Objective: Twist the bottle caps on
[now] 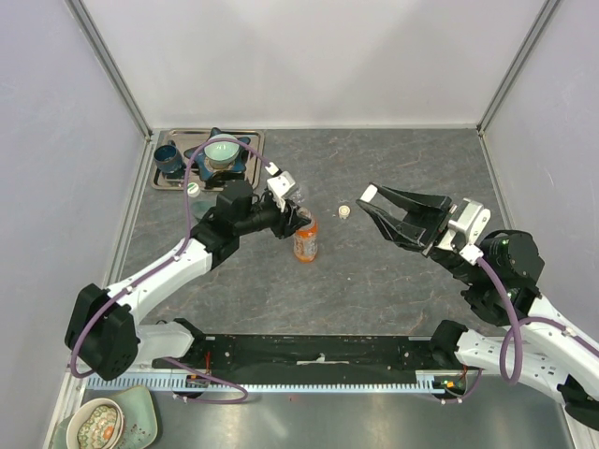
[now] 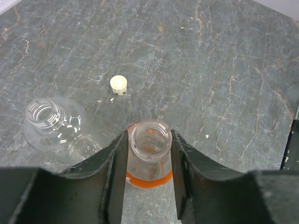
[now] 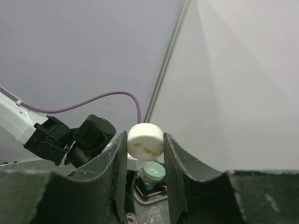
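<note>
Your left gripper (image 2: 149, 139) clamps the open neck of the upright orange bottle (image 1: 306, 245), mid-table (image 2: 224, 70) on veined grey stone. Your right gripper (image 3: 144, 139) pinches a smooth, round white cap (image 3: 145, 143). A cream cap (image 2: 118, 84) lies just beyond, with the clear bottle (image 2: 49, 123), its neck ridged, beside.

The bench (image 1: 393, 281) was a dark grey slab veined like stone — rusty and white streaks crossed it. Plain pale walls (image 1: 318, 56) closed it in on three sides, joined by slim metal corner posts (image 1: 110, 67) at upper left and upper right. Light fell soft and even.
</note>
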Robot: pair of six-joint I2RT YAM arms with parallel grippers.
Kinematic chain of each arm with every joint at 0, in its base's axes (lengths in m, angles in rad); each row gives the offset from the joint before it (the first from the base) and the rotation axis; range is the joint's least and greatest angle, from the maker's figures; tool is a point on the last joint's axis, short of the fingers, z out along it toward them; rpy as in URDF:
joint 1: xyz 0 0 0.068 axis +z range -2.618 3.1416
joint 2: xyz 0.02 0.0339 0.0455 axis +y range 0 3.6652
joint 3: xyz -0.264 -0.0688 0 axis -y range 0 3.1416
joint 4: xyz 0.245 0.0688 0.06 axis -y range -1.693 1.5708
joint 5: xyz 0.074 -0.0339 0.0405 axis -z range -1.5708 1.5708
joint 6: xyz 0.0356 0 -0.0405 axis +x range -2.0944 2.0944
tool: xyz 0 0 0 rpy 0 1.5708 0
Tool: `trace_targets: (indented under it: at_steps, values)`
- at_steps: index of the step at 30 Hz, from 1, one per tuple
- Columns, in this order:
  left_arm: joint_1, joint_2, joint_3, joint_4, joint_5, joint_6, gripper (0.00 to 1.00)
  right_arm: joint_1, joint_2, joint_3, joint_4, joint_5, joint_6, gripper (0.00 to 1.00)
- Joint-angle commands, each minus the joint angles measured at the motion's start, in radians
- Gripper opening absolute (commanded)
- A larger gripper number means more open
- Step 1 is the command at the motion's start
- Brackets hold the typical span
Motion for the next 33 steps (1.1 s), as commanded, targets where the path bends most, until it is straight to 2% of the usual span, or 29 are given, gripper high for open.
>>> trace_targets:
  at_steps: [1,7,11,12,18,22,23,27,33]
  values:
    - [-0.012,0.002,0.012,0.036,0.029,0.023,0.4,0.004,-0.014,-0.005,0.005,0.032,0.004,0.32]
    - [-0.043,0.004,0.033,0.001,0.047,0.049,0.2,0.004,-0.011,0.004,-0.004,0.041,0.01,0.33]
    - [-0.159,0.025,0.093,-0.1,-0.011,0.179,0.18,0.004,-0.007,0.019,-0.018,0.05,0.016,0.33]
    - [-0.185,0.039,0.111,-0.17,-0.049,0.248,0.18,0.004,-0.003,0.028,-0.022,0.057,0.021,0.32]
    - [-0.313,0.206,0.291,-0.384,-0.149,0.388,0.18,0.004,0.001,0.053,-0.042,0.165,0.026,0.33]
    - [-0.359,0.368,0.482,-0.728,-0.212,0.391,0.11,0.004,0.017,0.074,-0.087,0.271,0.024,0.32]
    - [-0.36,0.408,0.513,-0.76,-0.227,0.402,0.1,0.004,0.013,0.073,-0.09,0.285,0.027,0.33]
    - [-0.37,0.435,0.483,-0.797,-0.247,0.407,0.07,0.002,-0.019,0.065,-0.093,0.371,0.024,0.33]
    - [-0.405,0.475,0.483,-0.803,-0.218,0.353,0.05,0.005,-0.023,0.073,-0.09,0.383,0.02,0.33]
